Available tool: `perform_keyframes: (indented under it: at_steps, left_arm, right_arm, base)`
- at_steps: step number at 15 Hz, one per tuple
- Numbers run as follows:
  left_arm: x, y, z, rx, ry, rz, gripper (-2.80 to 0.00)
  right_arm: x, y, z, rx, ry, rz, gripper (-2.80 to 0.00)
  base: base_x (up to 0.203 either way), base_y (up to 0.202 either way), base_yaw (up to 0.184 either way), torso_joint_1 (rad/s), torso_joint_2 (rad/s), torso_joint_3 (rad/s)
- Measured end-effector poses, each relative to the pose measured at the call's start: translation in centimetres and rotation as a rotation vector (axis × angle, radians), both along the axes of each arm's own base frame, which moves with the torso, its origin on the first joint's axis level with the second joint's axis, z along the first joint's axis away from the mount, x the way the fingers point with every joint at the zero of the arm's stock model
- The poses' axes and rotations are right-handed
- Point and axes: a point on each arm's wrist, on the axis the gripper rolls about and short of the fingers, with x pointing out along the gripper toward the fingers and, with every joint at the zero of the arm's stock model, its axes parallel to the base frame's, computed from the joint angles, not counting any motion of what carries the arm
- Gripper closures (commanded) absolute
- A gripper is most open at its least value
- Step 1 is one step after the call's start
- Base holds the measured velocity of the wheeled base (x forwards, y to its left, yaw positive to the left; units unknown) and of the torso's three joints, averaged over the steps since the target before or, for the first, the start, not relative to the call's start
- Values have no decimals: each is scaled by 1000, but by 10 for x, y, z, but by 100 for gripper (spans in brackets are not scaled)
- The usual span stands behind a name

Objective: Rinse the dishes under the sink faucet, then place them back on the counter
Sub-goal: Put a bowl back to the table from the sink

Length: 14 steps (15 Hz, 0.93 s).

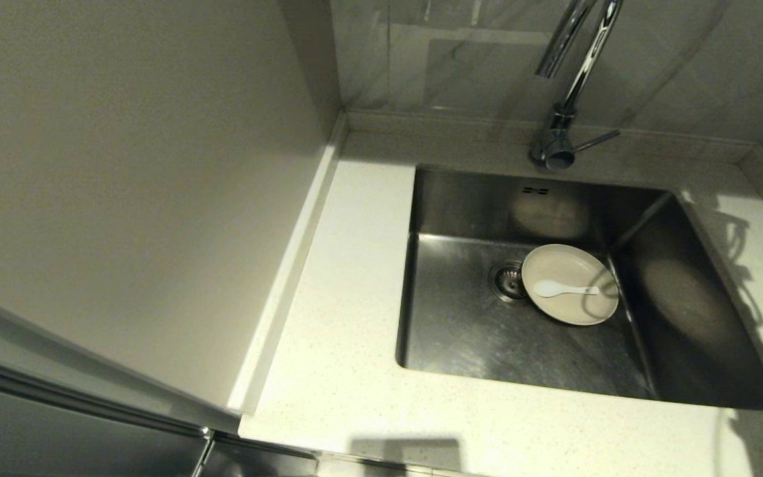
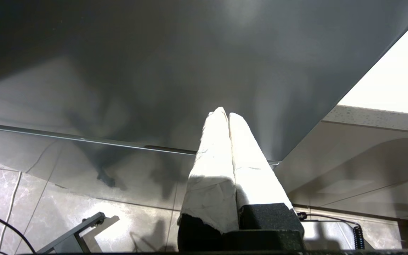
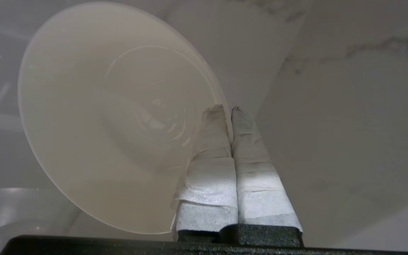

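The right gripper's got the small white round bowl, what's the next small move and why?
Probably carry the small white round bowl, pinched at its rim by the shut right gripper, left toward the sink to set it in there; no water runs from the chrome faucet.

Beige wall panel [image 1: 136, 199] beside marble-veined backsplash [image 1: 461, 59].

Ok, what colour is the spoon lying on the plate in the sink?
White; the spoon lies on the cream plate. It shows best in the head view.
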Motion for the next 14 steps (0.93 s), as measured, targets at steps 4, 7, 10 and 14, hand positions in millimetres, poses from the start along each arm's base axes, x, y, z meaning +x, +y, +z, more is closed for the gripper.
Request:
perform_keyframes:
  at_steps: [4, 7, 10, 14]
  left_arm:
    - [0, 0, 0, 0, 0, 0, 0]
    - [0, 0, 0, 0, 0, 0, 0]
    - [0, 0, 0, 0, 0, 0, 0]
    - [0, 0, 0, 0, 0, 0, 0]
  right_arm:
    - [11, -1, -89, 17, 258, 20, 0]
    - [3, 1, -132, 26, 382, 40, 0]
    - [3, 1, -104, 51, 333, 59, 0]
    - [3, -14, -70, 217, 440, 26, 0]
  base:
    - [0, 0, 0, 0, 0, 0]
    - [0, 0, 0, 0, 0, 0]
    - [0, 0, 0, 0, 0, 0]
    - [0, 0, 0, 0, 0, 0]
